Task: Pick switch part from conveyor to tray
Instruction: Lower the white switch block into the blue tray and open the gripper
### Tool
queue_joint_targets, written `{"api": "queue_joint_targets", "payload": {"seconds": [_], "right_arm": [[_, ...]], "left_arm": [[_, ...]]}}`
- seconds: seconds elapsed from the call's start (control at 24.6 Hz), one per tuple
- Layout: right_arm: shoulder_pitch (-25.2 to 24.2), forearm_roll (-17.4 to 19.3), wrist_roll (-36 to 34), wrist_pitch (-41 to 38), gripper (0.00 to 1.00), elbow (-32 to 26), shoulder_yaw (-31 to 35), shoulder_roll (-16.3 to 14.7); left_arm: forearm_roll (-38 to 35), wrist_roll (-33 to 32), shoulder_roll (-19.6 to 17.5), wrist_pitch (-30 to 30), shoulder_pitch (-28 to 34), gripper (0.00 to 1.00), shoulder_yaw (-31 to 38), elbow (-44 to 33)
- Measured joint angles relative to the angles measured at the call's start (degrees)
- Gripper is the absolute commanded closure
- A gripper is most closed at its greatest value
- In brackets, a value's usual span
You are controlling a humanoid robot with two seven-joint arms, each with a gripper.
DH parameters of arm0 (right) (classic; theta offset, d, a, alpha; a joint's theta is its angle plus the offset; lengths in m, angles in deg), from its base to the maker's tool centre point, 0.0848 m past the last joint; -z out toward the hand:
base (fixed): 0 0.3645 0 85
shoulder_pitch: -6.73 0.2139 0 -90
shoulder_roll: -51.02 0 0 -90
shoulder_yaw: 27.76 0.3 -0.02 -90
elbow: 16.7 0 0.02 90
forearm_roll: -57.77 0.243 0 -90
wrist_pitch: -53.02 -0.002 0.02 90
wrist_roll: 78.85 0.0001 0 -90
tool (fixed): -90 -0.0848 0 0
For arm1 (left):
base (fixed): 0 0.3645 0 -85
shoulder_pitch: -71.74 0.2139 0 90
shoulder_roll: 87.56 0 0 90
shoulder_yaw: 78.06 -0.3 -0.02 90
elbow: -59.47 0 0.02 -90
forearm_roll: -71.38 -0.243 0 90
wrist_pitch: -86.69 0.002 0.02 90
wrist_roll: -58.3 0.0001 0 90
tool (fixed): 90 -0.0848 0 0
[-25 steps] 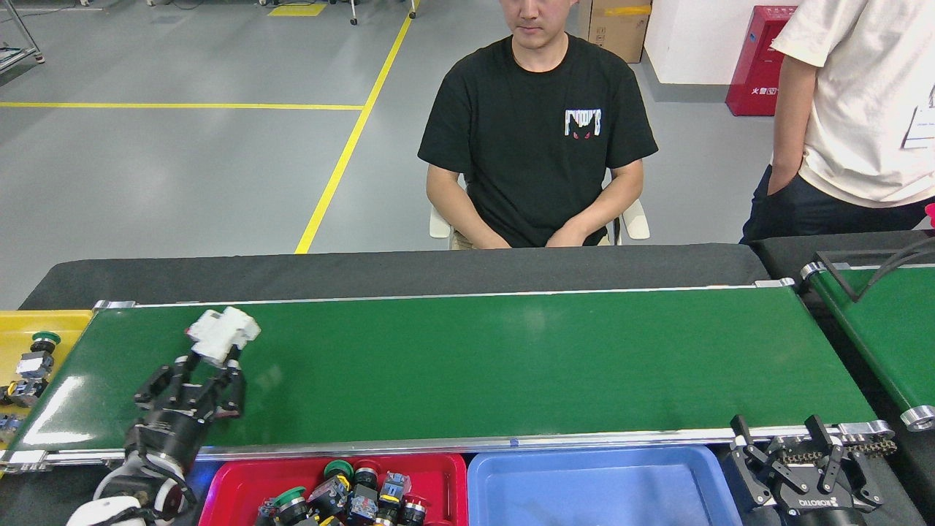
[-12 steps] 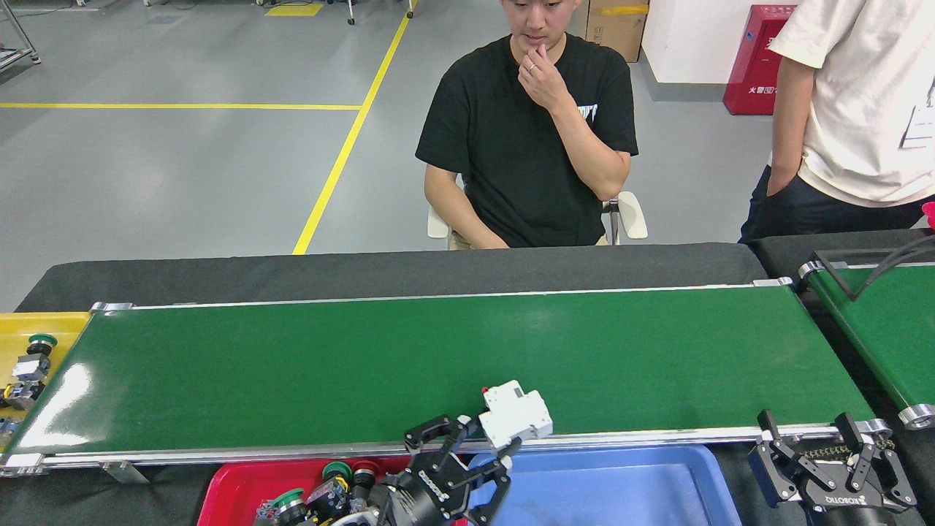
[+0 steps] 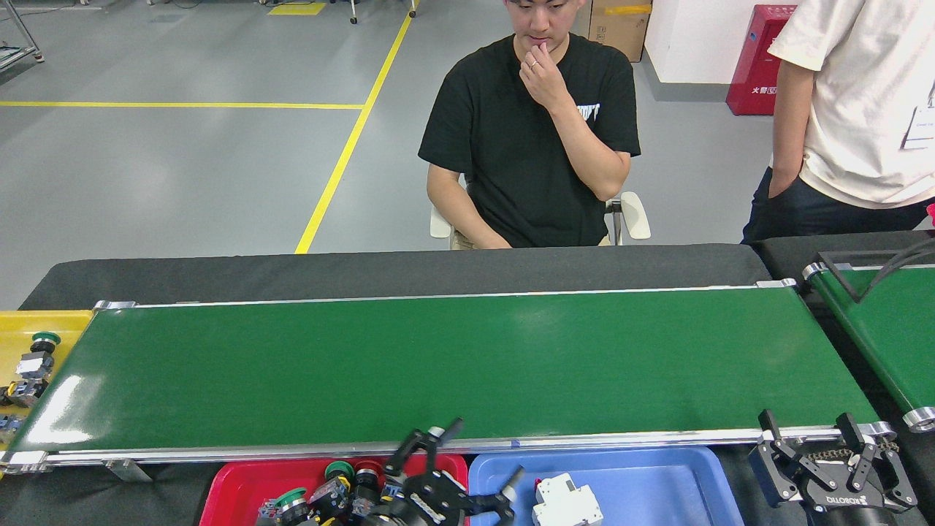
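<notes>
Switch part (image 3: pixel 566 504) released into the blue tray (image 3: pixel 657 475) at the bottom centre of the frame.

The white part is seen lying in the tray's left end, just right of the left gripper (image 3: pixel 467 467), whose fingers are spread wide and hold nothing. The right gripper (image 3: pixel 836 456), at the lower right, is likewise spread and empty. The conveyor (image 3: pixel 453 365) carries no part, so the placing step is judged done; next, the left arm would be cleared from the tray and another part awaited.
</notes>
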Motion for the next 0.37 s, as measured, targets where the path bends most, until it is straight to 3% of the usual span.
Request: {"api": "queue_joint_targets", "payload": {"seconds": [0.16,0.28,0.37], "right_arm": [[-0.1,0.0,0.0,0.0,0.00,0.0,-0.2,0.3],[-0.1,0.0,0.5,0.0,0.00,0.0,-0.2,1.1],[-0.4,0.0,1.1,-0.1,0.00,0.0,-0.5,2.2]], "left_arm": [[1.6,0.1,-2.3,2.4,2.2,0.00,20.7,0.0],[6.4,0.2,-3.6,-4.1,5.0,0.00,31.3,1.1],[7.3,0.2,-3.6,-6.8,6.7,0.00,34.1,1.3]]}}
